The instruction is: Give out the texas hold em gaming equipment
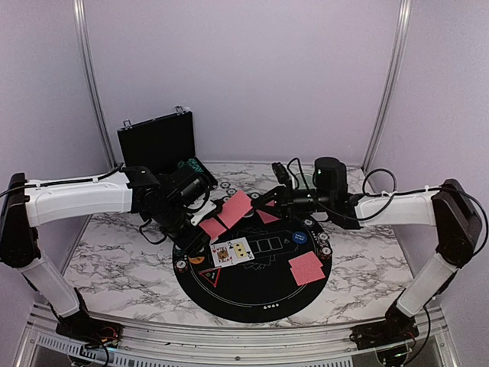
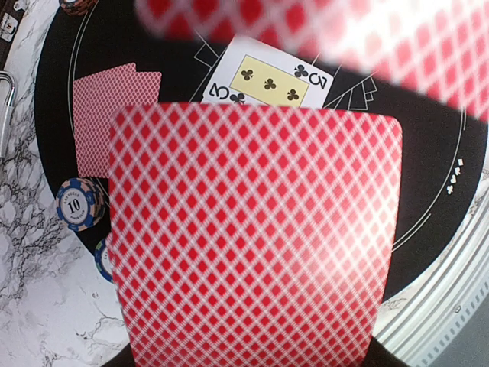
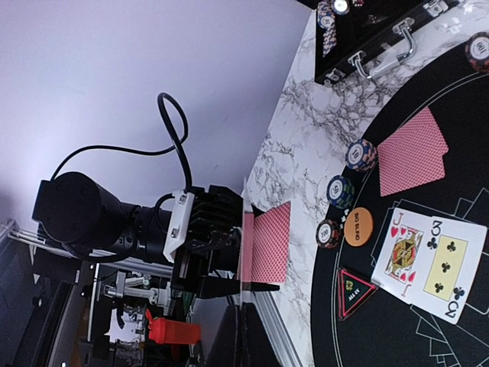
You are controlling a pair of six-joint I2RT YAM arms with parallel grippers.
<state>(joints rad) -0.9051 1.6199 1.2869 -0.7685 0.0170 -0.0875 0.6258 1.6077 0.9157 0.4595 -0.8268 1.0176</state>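
Farthest left, our left tool (image 3: 243, 245) stands part-open, clamped across the edges of a red-backed card (image 2: 252, 237) held above the left rim of the black mat (image 1: 252, 294). Chip stacks (image 3: 341, 191) and an orange disc (image 3: 357, 227) line that rim, beside a face-up jack (image 3: 403, 251) and three of clubs (image 3: 447, 267). Our right tool (image 1: 258, 205) is closed over the mat's far side; we cannot tell whether it holds anything. Rightmost lie a blue disc (image 1: 299, 238) and a face-down pair (image 1: 306, 267).

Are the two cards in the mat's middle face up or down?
Face up: a jack of hearts and three of clubs show.
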